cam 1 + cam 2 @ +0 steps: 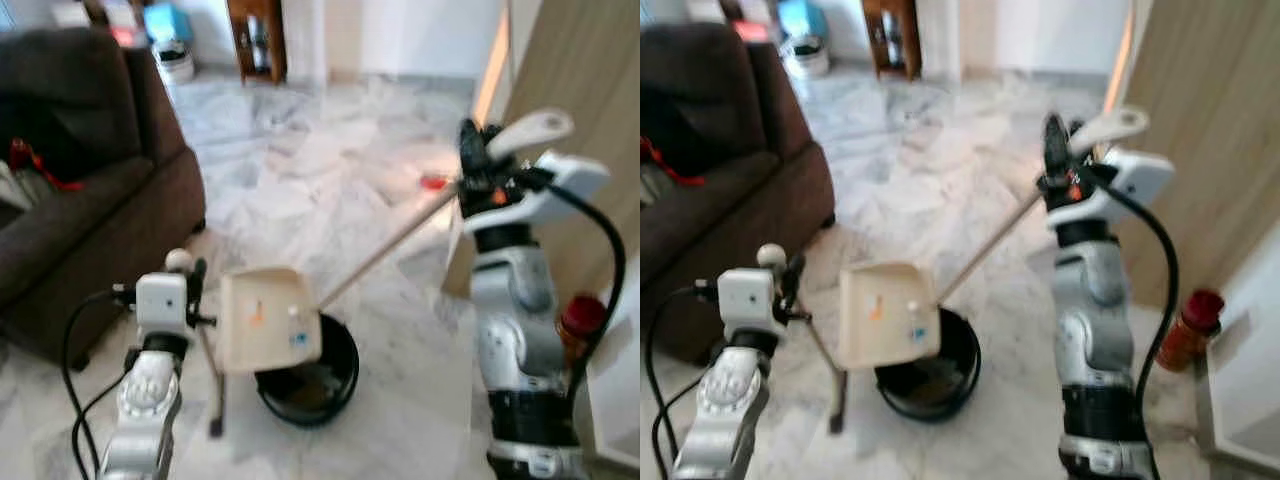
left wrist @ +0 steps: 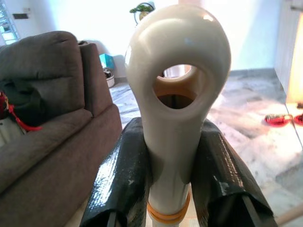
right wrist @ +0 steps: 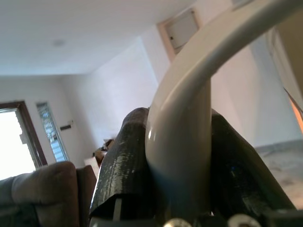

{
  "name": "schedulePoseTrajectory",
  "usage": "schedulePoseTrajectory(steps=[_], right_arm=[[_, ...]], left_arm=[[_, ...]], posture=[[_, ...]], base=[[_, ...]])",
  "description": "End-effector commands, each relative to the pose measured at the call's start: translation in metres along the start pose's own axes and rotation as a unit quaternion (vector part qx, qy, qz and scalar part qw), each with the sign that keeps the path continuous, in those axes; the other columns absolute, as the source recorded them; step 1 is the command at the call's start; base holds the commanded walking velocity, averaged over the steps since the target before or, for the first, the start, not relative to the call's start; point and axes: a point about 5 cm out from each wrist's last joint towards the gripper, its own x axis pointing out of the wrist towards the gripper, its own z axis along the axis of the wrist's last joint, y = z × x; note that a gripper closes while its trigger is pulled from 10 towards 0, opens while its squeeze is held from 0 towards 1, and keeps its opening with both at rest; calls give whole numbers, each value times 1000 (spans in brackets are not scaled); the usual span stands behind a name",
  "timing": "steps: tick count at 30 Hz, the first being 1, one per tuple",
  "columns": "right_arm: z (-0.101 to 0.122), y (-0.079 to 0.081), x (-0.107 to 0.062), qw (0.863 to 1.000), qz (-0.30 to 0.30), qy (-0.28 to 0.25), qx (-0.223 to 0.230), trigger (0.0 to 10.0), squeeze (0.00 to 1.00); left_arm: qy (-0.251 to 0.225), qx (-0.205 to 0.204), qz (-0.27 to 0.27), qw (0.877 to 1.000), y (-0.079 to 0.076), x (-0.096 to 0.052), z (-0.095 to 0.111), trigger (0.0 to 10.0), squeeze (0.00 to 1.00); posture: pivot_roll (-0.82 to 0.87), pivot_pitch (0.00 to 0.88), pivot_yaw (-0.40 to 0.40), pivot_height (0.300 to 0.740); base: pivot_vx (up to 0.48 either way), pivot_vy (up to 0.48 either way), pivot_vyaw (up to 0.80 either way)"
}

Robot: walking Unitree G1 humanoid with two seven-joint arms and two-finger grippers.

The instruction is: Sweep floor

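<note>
On the marble floor (image 1: 300,190), at the centre of the head views, a black bin (image 1: 318,385) is placed, and a cream dustpan (image 1: 268,320) is held tilted over its rim, with small bits of debris seen on the pan's face. The broom's upright handle (image 2: 177,94), cream with a looped end, is pinched between the two black fingers (image 2: 124,179) of the left gripper (image 1: 190,285). The broom's pale thin pole is seen just beside the left gripper, reaching down to the floor. The dustpan handle (image 1: 385,250), a long pale stick slanting down toward the bin, is clamped at its curved cream grip (image 3: 189,118) by the right gripper (image 1: 478,160), raised at the right. A dark brown sofa (image 1: 90,200) is located at the left. A red item (image 1: 433,182) is noted on the floor farther off. An orange-red bottle (image 1: 578,325) is set near the right arm, beside a beige wall panel (image 1: 575,90).
</note>
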Motion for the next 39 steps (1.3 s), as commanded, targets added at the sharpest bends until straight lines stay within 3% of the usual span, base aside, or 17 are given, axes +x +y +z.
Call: schedulePoseTrajectory(steps=[1,15,29,39], right_arm=[[19,16,9,998,26,-53,15,10000,0],[20,20,9,998,33,-56,6,10000,0],[20,28,9,996,58,-60,-34,10000,0],[13,54,3,990,112,-56,-62,10000,0]], left_arm=[[-23,14,12,1000,9,2,9,10000,0],[-23,12,4,1000,6,0,8,10000,0],[-24,8,2,1000,4,0,7,10000,0],[-25,9,9,1000,5,0,7,10000,0]], posture=[[85,0,64,740],[80,0,63,740],[82,0,62,740],[87,3,61,740]], base=[[322,0,0],[320,0,0],[0,0,0],[0,0,0]])
